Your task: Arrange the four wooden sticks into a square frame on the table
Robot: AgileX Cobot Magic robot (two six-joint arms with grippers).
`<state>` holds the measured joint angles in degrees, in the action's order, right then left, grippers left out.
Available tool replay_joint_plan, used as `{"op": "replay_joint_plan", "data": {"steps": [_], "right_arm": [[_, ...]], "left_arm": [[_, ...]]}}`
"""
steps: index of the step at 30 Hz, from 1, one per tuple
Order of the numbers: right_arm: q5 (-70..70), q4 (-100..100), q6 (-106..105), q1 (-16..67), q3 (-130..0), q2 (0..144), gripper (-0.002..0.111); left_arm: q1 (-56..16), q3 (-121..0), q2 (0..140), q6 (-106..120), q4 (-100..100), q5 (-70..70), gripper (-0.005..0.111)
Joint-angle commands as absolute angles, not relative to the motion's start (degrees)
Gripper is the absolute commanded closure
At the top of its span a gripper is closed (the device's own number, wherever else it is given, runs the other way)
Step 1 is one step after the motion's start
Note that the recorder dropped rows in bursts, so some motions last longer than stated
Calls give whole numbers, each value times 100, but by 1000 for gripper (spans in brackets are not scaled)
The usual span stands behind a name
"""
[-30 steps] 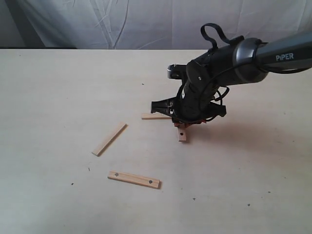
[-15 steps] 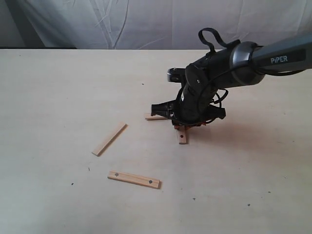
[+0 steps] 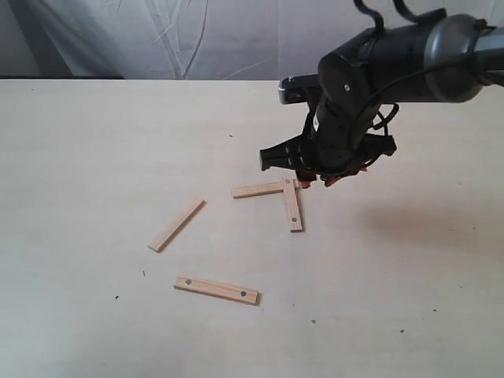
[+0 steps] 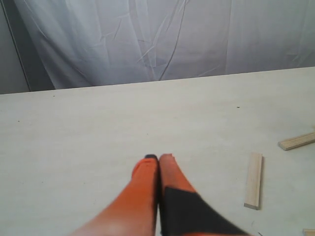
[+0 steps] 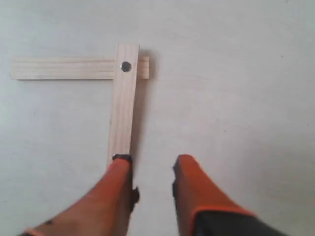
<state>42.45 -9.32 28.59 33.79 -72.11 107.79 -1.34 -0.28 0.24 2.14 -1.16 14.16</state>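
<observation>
Wood, pale tan, lies as flat sticks on the beige bench (image 3: 94, 142). Two of them already meet as an L, the first corner of the square frame. The cornered plain stick (image 3: 253, 190) lies crosswise. The cornered dotted stick (image 3: 293, 209) rests over its end, one dark dot right on the overlap and a short stub of the plain one poking past. That overlap is what a frame corner needs, so I judge this pair placed.

The loose plain stick (image 3: 176, 224) lies at a slant well apart from the L. The loose dotted stick (image 3: 216, 290) lies nearer the camera, touching nothing but the bench. Both look ready to be fetched.

The right tool (image 3: 316, 179) hangs just above the L near its corner, fingers spread with nothing between them. In its wrist view one orange fingertip (image 5: 121, 164) lines up with the dotted stick's free end; whether it touches, I cannot tell. Spread and empty, it looks done with that stick.

The left tool (image 4: 158, 161) has its fingers pressed together, empty, over bare bench away from the work, seemingly idle.

Counted: four sticks, two plain and two dotted. Two are joined and two loose. Two tools. One corner is made, and three are not yet made.
</observation>
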Motion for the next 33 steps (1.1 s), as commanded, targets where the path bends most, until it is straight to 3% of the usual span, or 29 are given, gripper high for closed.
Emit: {"op": "replay_joint_plan", "data": {"steps": [1,14,20,25,28,33], "right_arm": [[4596,-1015,2703,3195,-7194,10414,110],[4138,-1012,2400,2127,-5226,8561,108],[4028,-1198,2347,2111,-4809,8043,108],[3950,-551,2283,2111,-4843,8033,108],[3814,-320,2059,2123,-4843,7875,108],[3511,-331,1992,2123,-4843,7458,108]], "left_arm": [[-131,0,0,186,-118,1370,107],[-131,0,0,186,72,1191,107],[-131,0,0,186,-1047,-920,107],[-131,-62,0,-686,-1267,-1659,107],[-121,-1389,613,-46,-1167,-272,107],[-121,-4254,4274,367,88,3334,107]]}}
